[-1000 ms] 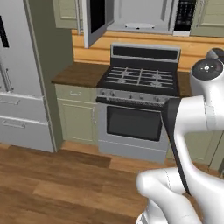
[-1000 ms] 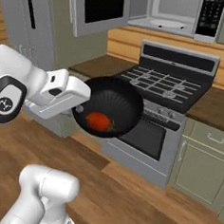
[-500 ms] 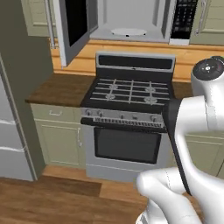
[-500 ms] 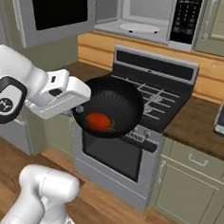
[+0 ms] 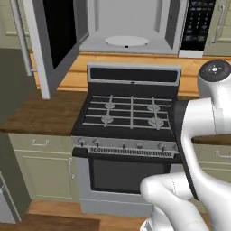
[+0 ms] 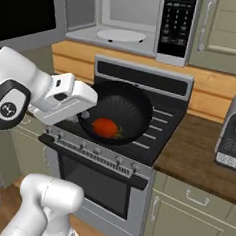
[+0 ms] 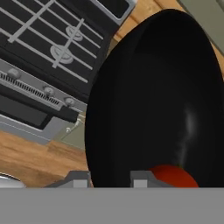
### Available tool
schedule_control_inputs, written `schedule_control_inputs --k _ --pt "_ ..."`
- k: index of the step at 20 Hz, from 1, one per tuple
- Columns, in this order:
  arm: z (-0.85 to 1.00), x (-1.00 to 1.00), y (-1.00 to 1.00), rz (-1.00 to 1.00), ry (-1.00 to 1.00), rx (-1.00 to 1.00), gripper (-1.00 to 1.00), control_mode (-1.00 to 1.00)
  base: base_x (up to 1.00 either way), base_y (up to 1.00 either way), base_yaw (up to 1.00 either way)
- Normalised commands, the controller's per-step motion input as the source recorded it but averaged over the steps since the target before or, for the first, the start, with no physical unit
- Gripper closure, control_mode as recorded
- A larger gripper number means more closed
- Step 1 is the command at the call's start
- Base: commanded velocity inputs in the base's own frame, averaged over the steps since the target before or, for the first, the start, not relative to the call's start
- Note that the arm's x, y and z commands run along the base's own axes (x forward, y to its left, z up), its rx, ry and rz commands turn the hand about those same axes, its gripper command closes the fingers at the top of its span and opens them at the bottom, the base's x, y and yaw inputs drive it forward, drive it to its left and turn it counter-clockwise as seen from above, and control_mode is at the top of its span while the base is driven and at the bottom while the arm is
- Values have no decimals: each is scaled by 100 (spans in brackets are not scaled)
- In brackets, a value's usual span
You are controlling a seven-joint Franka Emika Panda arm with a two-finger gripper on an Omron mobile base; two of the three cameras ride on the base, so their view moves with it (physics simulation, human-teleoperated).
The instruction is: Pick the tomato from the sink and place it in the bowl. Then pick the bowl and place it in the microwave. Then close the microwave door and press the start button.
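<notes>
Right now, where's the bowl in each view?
Left base view: can't spot it.
Right base view: the bowl sits centre, held at its rim by the gripper, tomato inside.
Hand view: the bowl fills the right half.
Shared landmark: the stove.

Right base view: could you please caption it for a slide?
Tool carries black bowl with tomato toward open microwave.

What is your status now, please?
Gripper shut on bowl rim. Tomato inside bowl. Microwave door open, path ahead clear.
</notes>
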Motion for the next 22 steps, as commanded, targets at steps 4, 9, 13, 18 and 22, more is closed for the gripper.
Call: schedule_control_inputs --k 4,9,13,18,22 --pt "0 0 0 0 0 0 100 100 13 58 -24" --pt "0 0 0 0 0 0 100 100 24 30 -19" --pt "0 0 0 0 0 0 100 100 0 0 0" --pt "0 0 0 0 0 0 100 100 45 12 0" --pt "0 0 0 0 0 0 100 100 72 23 0"
